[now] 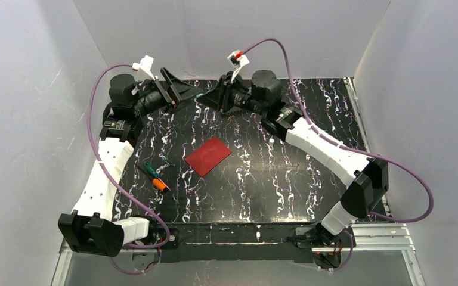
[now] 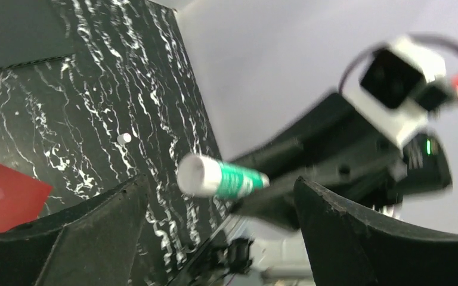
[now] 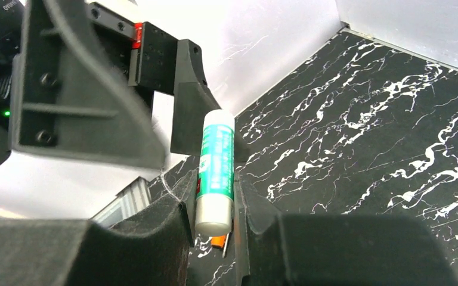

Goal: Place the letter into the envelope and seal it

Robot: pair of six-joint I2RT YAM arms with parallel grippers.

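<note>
The dark red envelope (image 1: 209, 156) lies flat in the middle of the black marbled table (image 1: 286, 173); one corner of it shows in the left wrist view (image 2: 6, 193). The letter is out of view. Both grippers meet above the table's far edge. My right gripper (image 1: 207, 98) (image 3: 214, 205) is shut on a green and white glue stick (image 3: 216, 170), holding it near its lower end. My left gripper (image 1: 194, 90) (image 2: 219, 182) is open. The stick's white end (image 2: 200, 174) sits between its spread fingers, with a gap on each side.
Two screwdrivers, one with a green handle and one with an orange handle (image 1: 155, 177), lie left of the envelope. White walls enclose the table on three sides. The arms' bases and a metal rail (image 1: 370, 238) line the near edge.
</note>
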